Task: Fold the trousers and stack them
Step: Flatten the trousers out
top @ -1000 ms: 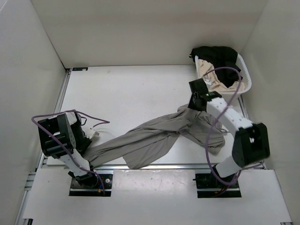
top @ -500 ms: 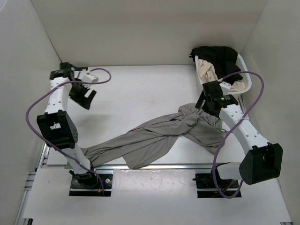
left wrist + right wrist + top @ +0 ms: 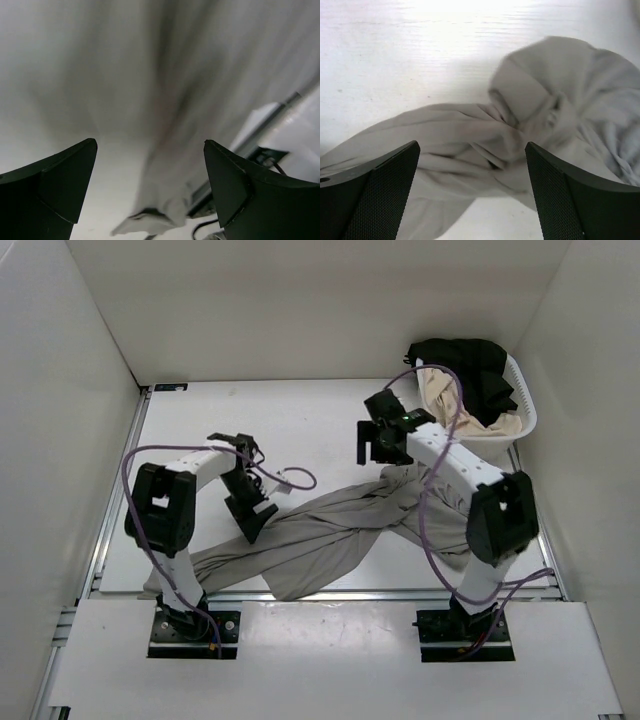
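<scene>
The grey trousers [image 3: 330,535] lie crumpled in a diagonal across the table, legs toward the near left, waist bunched at the right. My left gripper [image 3: 250,525] hovers open over the upper edge of a leg. Its view is blurred, with a trouser leg [image 3: 167,195] showing between and below the spread fingers [image 3: 60,180]. My right gripper [image 3: 372,445] hangs open just behind the bunched waist. In its view the twisted folds of the trousers [image 3: 520,115] lie beneath my right gripper [image 3: 472,145], and nothing is pinched between its fingers.
A white laundry basket [image 3: 527,418] stands at the far right corner with a beige garment [image 3: 445,390] and a black garment [image 3: 470,360] in it. White walls close in left, back and right. A metal rail [image 3: 350,593] runs along the table's near edge.
Both grippers have opened and let go of the trousers. The left arm swung up to the far left, then back down over the leg. The right gripper moved left off the waist.
</scene>
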Controlling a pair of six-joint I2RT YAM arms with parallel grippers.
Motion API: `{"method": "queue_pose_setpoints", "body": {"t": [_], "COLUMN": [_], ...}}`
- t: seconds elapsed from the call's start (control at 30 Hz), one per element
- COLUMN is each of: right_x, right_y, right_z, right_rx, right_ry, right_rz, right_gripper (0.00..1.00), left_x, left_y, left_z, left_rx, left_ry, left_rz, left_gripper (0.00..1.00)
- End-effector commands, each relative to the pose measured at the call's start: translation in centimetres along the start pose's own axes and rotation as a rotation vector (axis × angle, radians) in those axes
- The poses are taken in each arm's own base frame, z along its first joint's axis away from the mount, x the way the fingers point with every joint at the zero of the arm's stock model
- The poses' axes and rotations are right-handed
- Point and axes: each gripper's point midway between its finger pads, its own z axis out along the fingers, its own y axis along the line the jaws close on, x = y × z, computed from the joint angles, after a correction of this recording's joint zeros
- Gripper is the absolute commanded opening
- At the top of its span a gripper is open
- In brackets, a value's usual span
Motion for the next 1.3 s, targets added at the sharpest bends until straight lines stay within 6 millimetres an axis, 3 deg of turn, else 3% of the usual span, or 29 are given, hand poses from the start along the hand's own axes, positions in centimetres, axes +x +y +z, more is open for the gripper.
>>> {"method": "queue_pose_setpoints", "body": {"t": [0.0, 0.07, 0.13, 0.23, 0.27, 0.3, 0.37, 0.43, 0.53, 0.57, 0.6, 0.67, 0.7, 0.73, 0.8, 0.83, 1.0, 1.03, 1.1, 1.13, 1.27], "right_x": [2.6, 2.9, 3.9, 4.5, 5.9, 5.5, 7.3, 8.4, 9.8, 10.3, 10.1, 10.0, 9.6, 8.6, 7.0, 4.7, -2.0, -4.0, -4.9, -6.7, -8.8], "right_y": [2.9, 5.1, 6.1, 8.0, 8.1, 8.2, 7.7, 7.1, 6.3, 6.0, 5.8, 5.7, 5.8, 6.1, 6.5, 6.6, 6.0, 5.7, 4.8, 5.2, 5.5], "right_z": [3.2, 4.1, 5.9, 7.4, 8.2, 8.5, 9.8, 9.9, 10.4, 10.3, 9.9, 9.6, 9.1, 8.7, 7.9, 6.9, 2.7, 0.9, 0.1, -1.6, -3.9], "right_rx": [-0.066, -0.108, -0.100, -0.094, -0.075, -0.059, -0.017, 0.003, 0.023, 0.034, 0.044, 0.042, 0.034, 0.029, 0.024, 0.021, 0.010, -0.021, -0.027, -0.073, -0.140], "right_ry": [0.143, 0.164, 0.198, 0.209, 0.256, 0.256, 0.314, 0.350, 0.388, 0.405, 0.401, 0.397, 0.382, 0.352, 0.311, 0.246, 0.021, -0.051, -0.104, -0.186, -0.283], "right_rz": [-0.122, -0.116, -0.128, -0.170, -0.192, -0.195, -0.220, -0.229, -0.238, -0.233, -0.235, -0.234, -0.231, -0.226, -0.211, -0.176, -0.042, 0.009, 0.073, 0.099, 0.147], "right_gripper": [0.91, 0.89, 0.88, 0.88, 0.90, 0.90, 0.90, 0.90, 0.65, 0.53, 0.31, 0.18, 0.05, 0.00, 0.00, 0.00, 0.00, 0.00, 0.00, 0.00, 0.00], "left_x": [-0.5, 0.4, 2.0, 3.2, 4.0, 3.9, 4.1, 4.0, 4.0, 4.0, 4.0, 4.0, 3.9, 4.1, 3.5, 3.6, 3.2, 3.3, 4.2, 5.0, 5.6], "left_y": [-4.4, -6.3, -8.2, -9.4, -10.3, -10.3, -10.9, -11.0, -11.1, -11.1, -11.1, -11.1, -10.8, -11.0, -10.9, -11.0, -11.9, -12.2, -12.2, -12.5, -12.5], "left_z": [-0.9, 0.4, 2.1, 3.4, 4.1, 3.9, 4.2, 4.1, 4.1, 4.1, 4.1, 4.1, 4.1, 4.0, 3.5, 3.2, 1.8, 1.8, 2.7, 3.5, 5.0], "left_rx": [0.032, 0.070, 0.129, 0.147, 0.176, 0.171, 0.190, 0.192, 0.192, 0.192, 0.192, 0.192, 0.185, 0.190, 0.184, 0.189, 0.216, 0.224, 0.211, 0.208, 0.211], "left_ry": [-0.102, -0.115, -0.075, -0.049, -0.028, -0.034, -0.028, -0.041, -0.040, -0.040, -0.039, -0.039, -0.031, -0.023, -0.031, -0.025, -0.035, -0.025, 0.024, 0.059, 0.094], "left_rz": [0.087, 0.106, 0.110, 0.133, 0.133, 0.136, 0.128, 0.131, 0.122, 0.122, 0.113, 0.113, 0.113, 0.097, 0.101, 0.106, 0.157, 0.173, 0.177, 0.185, 0.179], "left_gripper": [1.00, 1.00, 1.00, 1.00, 0.97, 0.88, 0.77, 0.73, 0.59, 0.48, 0.45, 0.36, 0.14, 0.14, 0.14, 0.14, 0.14, 0.14, 0.14, 0.14, 0.14]}}
